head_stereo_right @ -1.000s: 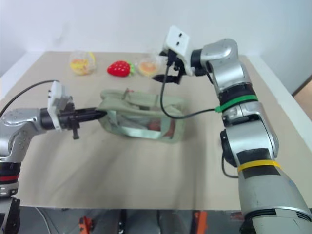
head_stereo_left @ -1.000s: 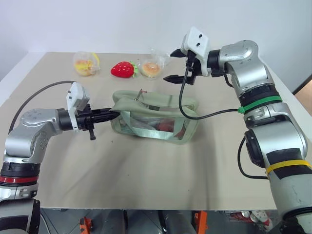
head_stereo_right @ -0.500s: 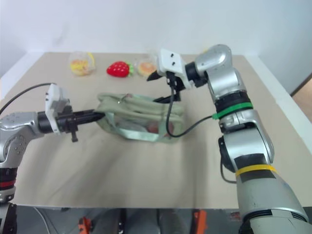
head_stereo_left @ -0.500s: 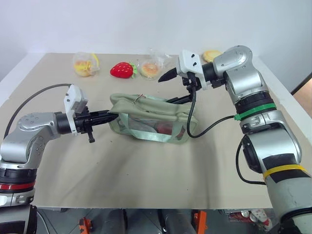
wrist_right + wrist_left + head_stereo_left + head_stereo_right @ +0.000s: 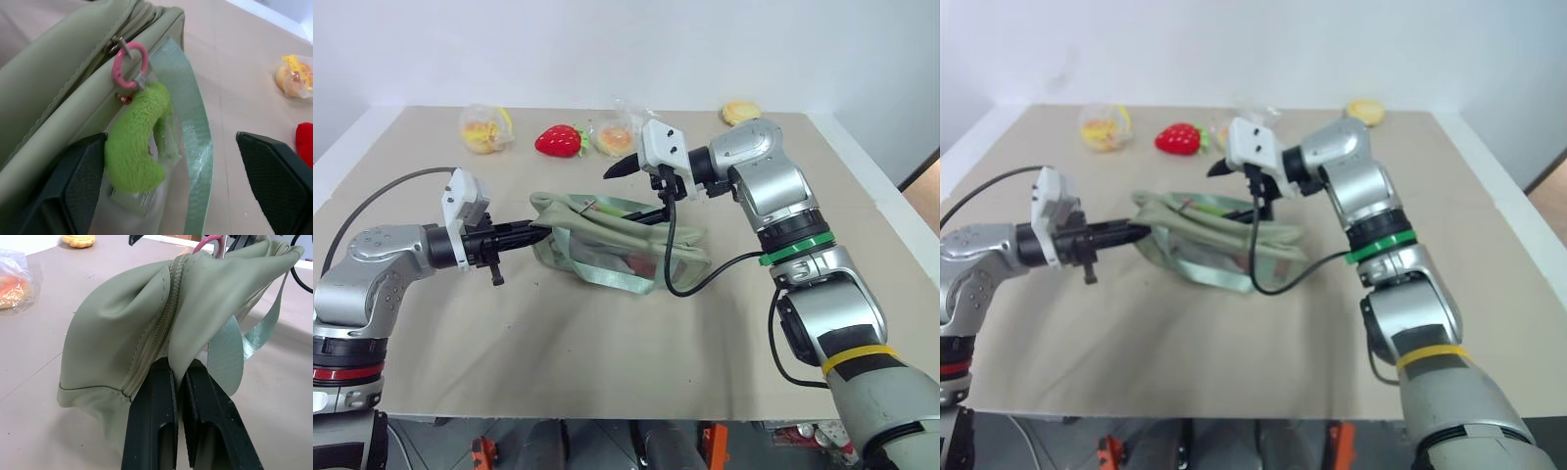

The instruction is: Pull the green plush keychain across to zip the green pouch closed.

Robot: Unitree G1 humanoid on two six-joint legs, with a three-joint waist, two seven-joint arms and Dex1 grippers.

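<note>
The green pouch [image 5: 607, 250] lies mid-table, pale sage with a clear side panel and a strap. My left gripper [image 5: 536, 231] is shut on a fold of fabric at the pouch's left end, its fingers [image 5: 154, 426] pinching beside the zipper [image 5: 156, 338]. The green plush keychain [image 5: 137, 147] hangs from a pink clasp [image 5: 129, 66] on the zipper pull, down the pouch's side. My right gripper [image 5: 171, 139] is open over the pouch top [image 5: 631, 196]. The plush sits between its spread fingers, close to one finger [image 5: 73, 186], and is not gripped.
A red plush strawberry [image 5: 558, 140] and two clear bags of food [image 5: 484, 127] [image 5: 617, 137] lie at the table's far side, with a yellow round item [image 5: 740, 113] further right. A black cable [image 5: 668, 255] from my right wrist loops over the pouch.
My right gripper has swung left and down, from above the pouch's right end to over the zipper pull and keychain. The left gripper has kept its grip in place.
</note>
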